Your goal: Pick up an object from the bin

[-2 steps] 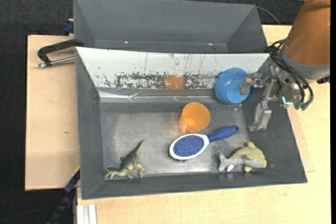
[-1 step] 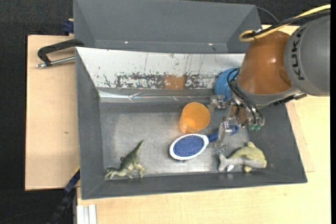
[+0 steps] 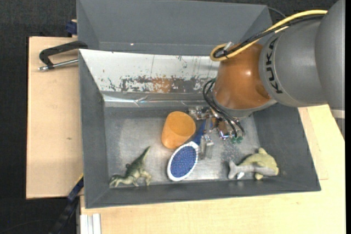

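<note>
Nearest to the camera, along the near wall of the grey bin [image 3: 92, 134], a green dinosaur toy [image 3: 131, 172] is seen, standing well to the left of the end effector [image 3: 208, 142] and lower in the picture. Next to the right, a brush with a blue oval head and a white rim [image 3: 182, 163] is laid on the bin floor, just left of and below the end effector. Its blue handle is pointed up towards the end effector and seems to end beside it or under it; contact between them cannot be confirmed. An orange cup [image 3: 178, 129] is found directly left of the end effector, close to it and touching or nearly touching the brush handle.

The end effector itself is lowered into the middle of the bin, under the orange wrist cover of the arm. It cannot be told whether it is wide or narrow, and nothing can be seen to be held in it. To its right and somewhat lower, near the front wall, a yellowish-grey shark-like toy [image 3: 254, 165] is placed, apart from the other things.
</note>
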### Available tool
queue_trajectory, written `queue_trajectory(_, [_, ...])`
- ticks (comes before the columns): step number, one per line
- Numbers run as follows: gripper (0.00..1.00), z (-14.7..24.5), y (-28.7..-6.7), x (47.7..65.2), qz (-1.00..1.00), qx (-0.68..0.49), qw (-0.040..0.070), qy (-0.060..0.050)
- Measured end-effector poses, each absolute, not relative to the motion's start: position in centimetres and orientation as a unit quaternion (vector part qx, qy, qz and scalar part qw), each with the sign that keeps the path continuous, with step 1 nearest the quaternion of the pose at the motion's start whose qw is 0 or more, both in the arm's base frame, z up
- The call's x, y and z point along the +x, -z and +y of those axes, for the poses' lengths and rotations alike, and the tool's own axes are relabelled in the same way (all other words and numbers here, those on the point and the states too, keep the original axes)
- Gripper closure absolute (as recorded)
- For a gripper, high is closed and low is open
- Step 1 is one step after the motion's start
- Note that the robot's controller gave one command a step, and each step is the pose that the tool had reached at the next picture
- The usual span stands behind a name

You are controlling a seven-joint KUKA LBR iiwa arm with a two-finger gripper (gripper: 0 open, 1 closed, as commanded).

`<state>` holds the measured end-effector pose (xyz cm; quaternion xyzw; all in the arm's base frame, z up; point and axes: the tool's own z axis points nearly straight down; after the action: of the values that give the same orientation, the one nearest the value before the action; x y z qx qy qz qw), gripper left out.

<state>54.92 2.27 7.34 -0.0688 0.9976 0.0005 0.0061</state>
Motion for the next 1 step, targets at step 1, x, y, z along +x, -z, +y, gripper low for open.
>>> queue_trajectory(1, [1.00,2.09,-7.07,54.63,0.998,-0.068,0.002,0.000])
